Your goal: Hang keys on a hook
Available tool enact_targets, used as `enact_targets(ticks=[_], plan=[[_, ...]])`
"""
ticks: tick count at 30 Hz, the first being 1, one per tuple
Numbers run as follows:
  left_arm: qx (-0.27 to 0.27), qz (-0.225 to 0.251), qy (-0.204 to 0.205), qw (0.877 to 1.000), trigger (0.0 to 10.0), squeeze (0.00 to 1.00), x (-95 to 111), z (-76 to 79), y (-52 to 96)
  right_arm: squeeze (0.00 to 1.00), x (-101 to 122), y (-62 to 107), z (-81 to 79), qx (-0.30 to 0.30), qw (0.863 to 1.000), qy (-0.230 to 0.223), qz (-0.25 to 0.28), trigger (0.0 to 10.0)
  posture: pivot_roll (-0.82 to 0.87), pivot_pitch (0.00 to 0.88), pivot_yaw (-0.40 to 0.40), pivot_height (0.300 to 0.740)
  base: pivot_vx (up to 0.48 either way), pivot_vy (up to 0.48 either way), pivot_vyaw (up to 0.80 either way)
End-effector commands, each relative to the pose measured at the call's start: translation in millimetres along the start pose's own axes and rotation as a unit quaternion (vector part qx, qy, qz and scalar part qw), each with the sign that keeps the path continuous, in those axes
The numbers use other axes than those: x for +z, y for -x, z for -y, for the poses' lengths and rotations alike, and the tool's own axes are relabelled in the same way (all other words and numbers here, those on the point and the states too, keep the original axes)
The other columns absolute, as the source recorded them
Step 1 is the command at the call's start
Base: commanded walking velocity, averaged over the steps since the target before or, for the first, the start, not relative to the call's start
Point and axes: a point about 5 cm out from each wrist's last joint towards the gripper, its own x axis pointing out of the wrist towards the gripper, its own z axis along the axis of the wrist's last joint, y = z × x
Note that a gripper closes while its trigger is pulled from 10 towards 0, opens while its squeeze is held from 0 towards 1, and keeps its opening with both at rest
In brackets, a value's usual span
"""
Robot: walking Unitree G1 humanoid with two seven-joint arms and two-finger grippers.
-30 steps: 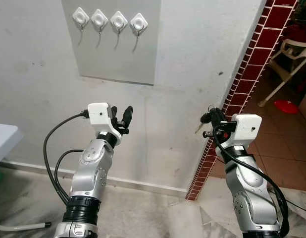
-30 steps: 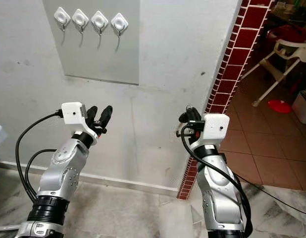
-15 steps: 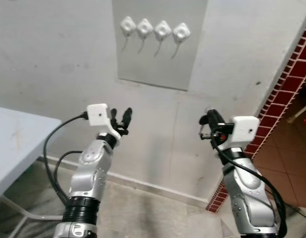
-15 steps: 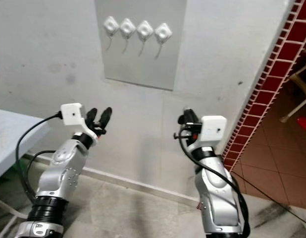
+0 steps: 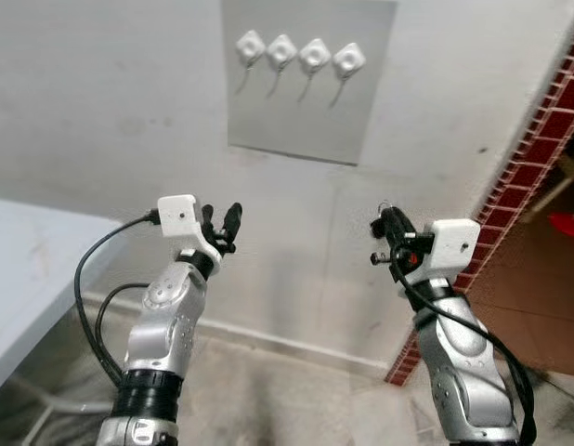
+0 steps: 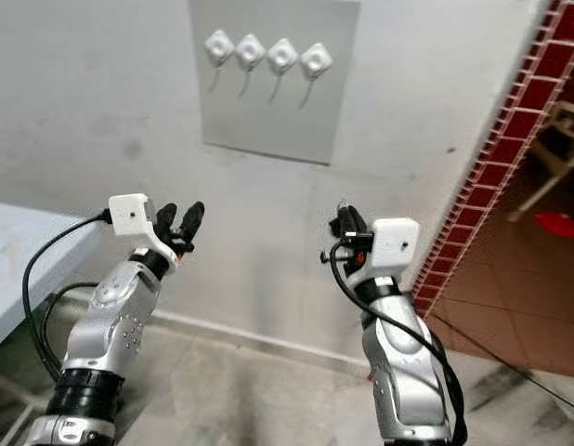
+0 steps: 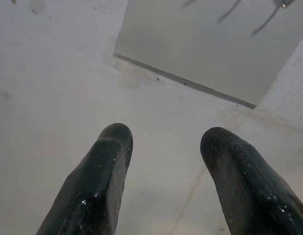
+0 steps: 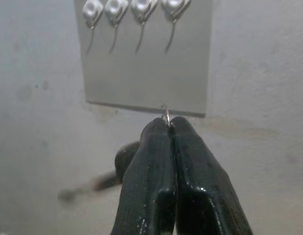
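Since a moment ago our view has swung left, so the grey panel (image 5: 308, 82) with its four hooks (image 5: 299, 54) now sits nearly centred above us. Our right gripper (image 8: 169, 122) stays clenched on the keys (image 8: 165, 113), whose ring pokes out at the fingertips, well below the hooks. Our left gripper (image 7: 164, 139) hangs released, fingers spread, facing the wall (image 5: 110, 121) beside a white table (image 5: 22, 269).

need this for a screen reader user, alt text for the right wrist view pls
The right gripper has its fingers pinched shut on a key ring, aimed at a grey wall panel carrying four white hooks in a row above.
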Motion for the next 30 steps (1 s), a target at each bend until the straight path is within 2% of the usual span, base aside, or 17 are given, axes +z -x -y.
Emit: enact_targets(ticks=[1,15,30], plan=[[-0.002,0.004,-0.003,1.0,10.0,0.0,5.0,0.1,-0.9,0.0,7.4,-1.6,-0.8,0.004,1.0,0.001,0.015,10.0,0.05,0.072,-0.015,0.74,0.0,0.364,0.0],[-0.002,-0.001,-0.003,1.0,10.0,0.0,3.8,0.4,-1.1,0.0,7.2,-0.4,-1.3,0.005,1.0,0.001,0.012,10.0,0.05,0.075,-0.015,0.74,0.0,0.411,0.0],[-0.012,-0.006,-0.018,1.0,10.0,0.0,3.2,3.2,-0.4,0.0,7.5,0.1,-2.3,0.006,1.0,0.0,0.011,10.0,0.05,0.078,-0.016,0.74,0.0,0.0,0.0]])
